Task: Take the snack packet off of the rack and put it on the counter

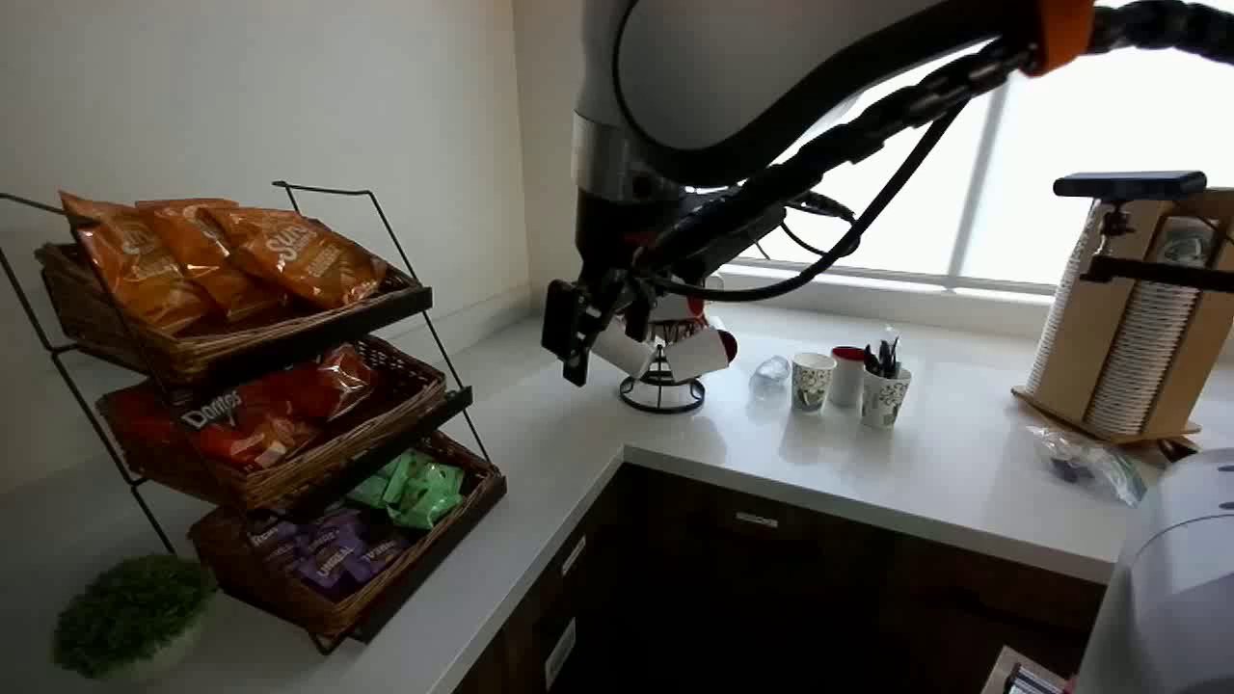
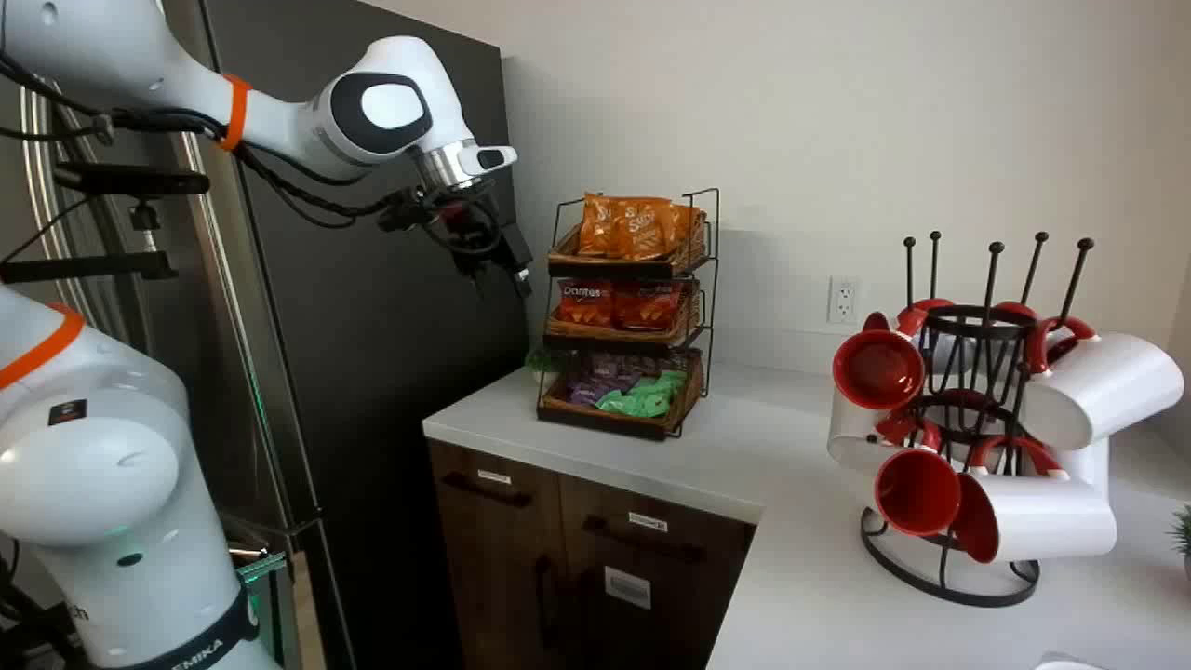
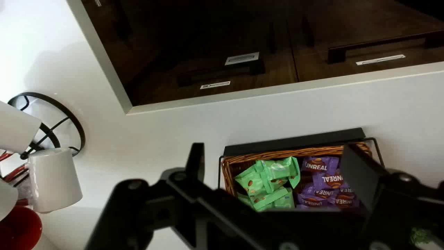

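"three orange snack packets [image 1: 299,255] show in an exterior view. on the counter [image 1: 964,463] or the rack [image 2: 609,346]?"

"all in the rack's top tray [image 2: 609,271], of three. the middle tray [image 2: 577,330] has at least two red packets [image 2: 647,305]; the bottom tray [image 3: 295,141], green packets [image 3: 267,180] and purple packets [image 3: 322,187] too overlapped to count."

"and the gripper [image 3: 275,161]?"

"one, its two fingers [image 3: 196,161] spread wide apart, the bottom tray behind them in the wrist view."

"what else stands on the counter?"

"one mug tree [image 2: 982,330] with at least four mugs [image 2: 1098,391], two patterned paper cups [image 1: 813,384], one of them holding black utensils [image 1: 882,360], and one red-rimmed cup [image 1: 847,381] between those two."
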`<state>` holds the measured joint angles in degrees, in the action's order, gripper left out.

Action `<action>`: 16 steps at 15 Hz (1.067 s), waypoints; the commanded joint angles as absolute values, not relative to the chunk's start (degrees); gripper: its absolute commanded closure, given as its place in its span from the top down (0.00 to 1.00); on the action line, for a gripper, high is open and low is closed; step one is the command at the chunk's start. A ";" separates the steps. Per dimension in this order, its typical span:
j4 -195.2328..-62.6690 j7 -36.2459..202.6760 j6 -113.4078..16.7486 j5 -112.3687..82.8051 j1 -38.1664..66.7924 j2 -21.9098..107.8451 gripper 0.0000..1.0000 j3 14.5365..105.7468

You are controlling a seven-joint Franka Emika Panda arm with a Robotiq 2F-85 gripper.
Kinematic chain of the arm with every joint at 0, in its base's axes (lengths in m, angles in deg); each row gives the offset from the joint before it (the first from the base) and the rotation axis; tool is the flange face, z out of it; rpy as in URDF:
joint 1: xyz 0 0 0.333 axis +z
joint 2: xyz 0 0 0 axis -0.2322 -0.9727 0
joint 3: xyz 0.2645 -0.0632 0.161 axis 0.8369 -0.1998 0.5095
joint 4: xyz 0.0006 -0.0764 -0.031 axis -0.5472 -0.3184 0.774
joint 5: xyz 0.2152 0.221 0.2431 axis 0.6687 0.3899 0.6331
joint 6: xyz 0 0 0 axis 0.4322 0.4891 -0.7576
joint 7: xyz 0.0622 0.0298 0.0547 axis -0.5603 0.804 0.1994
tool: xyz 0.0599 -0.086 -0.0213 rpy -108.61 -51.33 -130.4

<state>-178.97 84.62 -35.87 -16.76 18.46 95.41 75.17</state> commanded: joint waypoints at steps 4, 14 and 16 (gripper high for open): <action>-178.92 84.24 -35.73 -17.24 19.19 95.05 1.00 74.61; -167.60 85.00 -37.85 -20.32 18.56 84.71 1.00 75.55; -161.98 85.39 -39.12 -20.61 19.18 79.82 1.00 75.96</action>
<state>-170.39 84.90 -37.93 -19.41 18.55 88.10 75.30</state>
